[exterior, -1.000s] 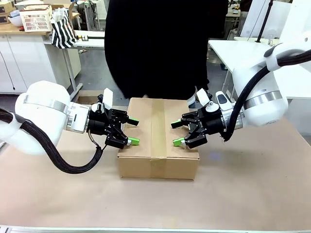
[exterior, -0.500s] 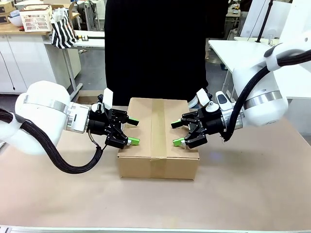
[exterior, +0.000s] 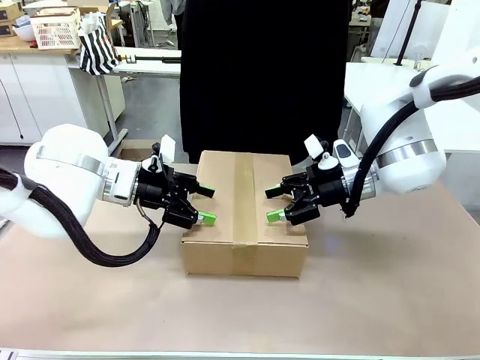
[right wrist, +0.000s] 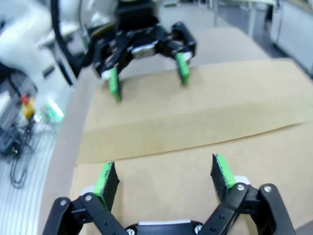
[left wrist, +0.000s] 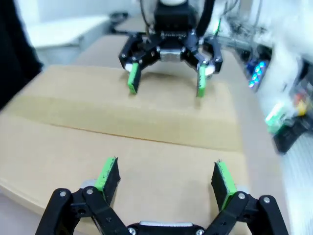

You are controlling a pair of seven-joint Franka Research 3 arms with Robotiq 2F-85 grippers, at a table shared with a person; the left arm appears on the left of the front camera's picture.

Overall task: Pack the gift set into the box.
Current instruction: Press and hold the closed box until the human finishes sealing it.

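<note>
The box [exterior: 220, 259] sat on the brown-topped table [exterior: 112, 307], at the middle of the scene, with its top flaps folded down flat. A strip of brown tape [exterior: 244, 195] ran along the seam between them, from the far edge to the near edge, and its near end lapped down over the near side. In the left wrist view a thin dark line ran along one edge of the strip. The left gripper [exterior: 206, 204] reached in from the left, over the left part of the box top, and the right gripper [exterior: 274, 203] came in from the right, over the right part, so that the two faced each other with the tape between them. The left gripper's fingers were spread wide, one nearer and one farther, with nothing between their green pads [left wrist: 226, 178]. The right gripper was spread just as wide and had hold of nothing either. Whether the fingertips touched the cardboard, I could not tell. Beyond the far edge of the table stood the person [exterior: 259, 82] in black clothing, close behind the box. A smaller brown carton [exterior: 136, 149] lay at the far left, behind the left arm. Farther back on the left, a striped bag [exterior: 97, 46] hung beside a pale crate [exterior: 57, 31] on a wooden-topped counter [exterior: 37, 49].
</note>
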